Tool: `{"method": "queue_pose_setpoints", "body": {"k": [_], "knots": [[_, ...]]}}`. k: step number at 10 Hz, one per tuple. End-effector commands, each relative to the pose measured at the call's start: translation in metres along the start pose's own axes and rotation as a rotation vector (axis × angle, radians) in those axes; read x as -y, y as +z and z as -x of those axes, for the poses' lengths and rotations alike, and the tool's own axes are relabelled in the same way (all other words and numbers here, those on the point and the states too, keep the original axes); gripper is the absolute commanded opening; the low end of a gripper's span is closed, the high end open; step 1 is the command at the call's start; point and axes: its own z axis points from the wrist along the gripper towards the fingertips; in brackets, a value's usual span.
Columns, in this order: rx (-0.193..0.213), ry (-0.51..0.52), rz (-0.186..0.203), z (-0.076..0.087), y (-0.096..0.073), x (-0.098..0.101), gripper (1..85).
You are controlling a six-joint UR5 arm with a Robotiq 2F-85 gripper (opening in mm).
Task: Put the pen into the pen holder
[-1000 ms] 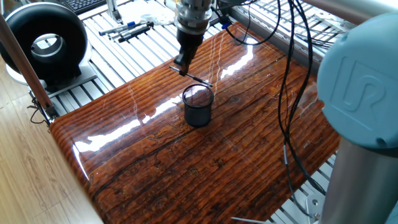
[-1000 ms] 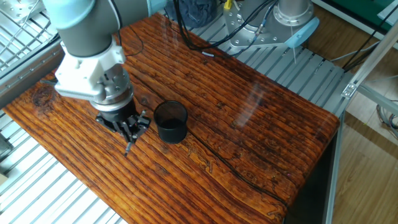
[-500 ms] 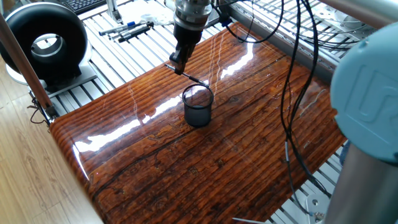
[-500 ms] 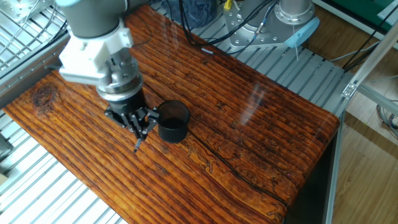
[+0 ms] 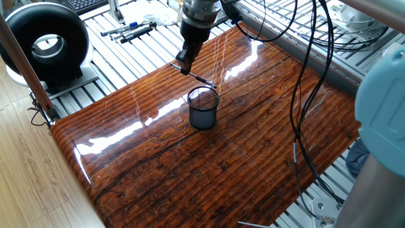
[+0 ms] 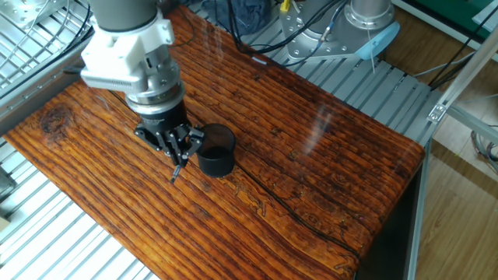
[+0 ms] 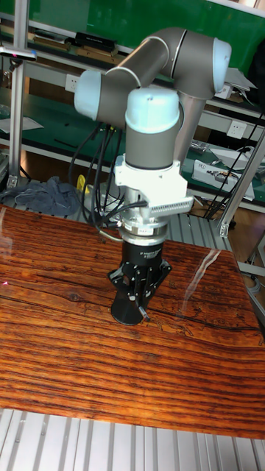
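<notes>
My gripper [image 5: 185,64] is shut on the thin black pen [image 5: 201,80], which hangs tilted above the table, just behind the pen holder [image 5: 203,109]. The holder is a small dark mesh cup standing upright on the wooden tabletop [image 5: 190,171]. In the other fixed view the gripper [image 6: 178,145] sits close to the left side of the pen holder [image 6: 216,153], and the pen [image 6: 176,171] slants down past the fingers. In the tall fixed view the gripper [image 7: 138,293] covers most of the pen holder [image 7: 122,313].
A big black round fan [image 5: 44,41] stands at the far left, off the wood. Black and blue markers [image 5: 133,30] lie on the metal slats behind the gripper. Black cables [image 5: 296,95] hang over the right half of the table.
The gripper, still holding the pen, has shifted sideways toward the pen holder and now sits right beside its rim.
</notes>
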Motion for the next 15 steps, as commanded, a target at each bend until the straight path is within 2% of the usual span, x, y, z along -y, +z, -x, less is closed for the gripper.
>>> {"method": "queue_pose_setpoints", "body": {"k": [1,4,6,8,10,13,15], "knots": [[0.041,0.007,0.002,0.006,-0.009,-0.007,1.3],[0.097,0.016,0.012,0.020,-0.012,-0.013,1.3],[0.159,0.028,0.011,0.037,-0.014,-0.014,1.3],[0.195,0.032,0.015,0.048,-0.016,-0.017,1.3],[0.212,0.023,0.005,0.053,-0.017,-0.016,1.3],[0.201,0.055,0.021,0.050,-0.015,-0.021,1.3],[0.194,0.056,0.014,0.046,-0.013,-0.019,1.3]]}}
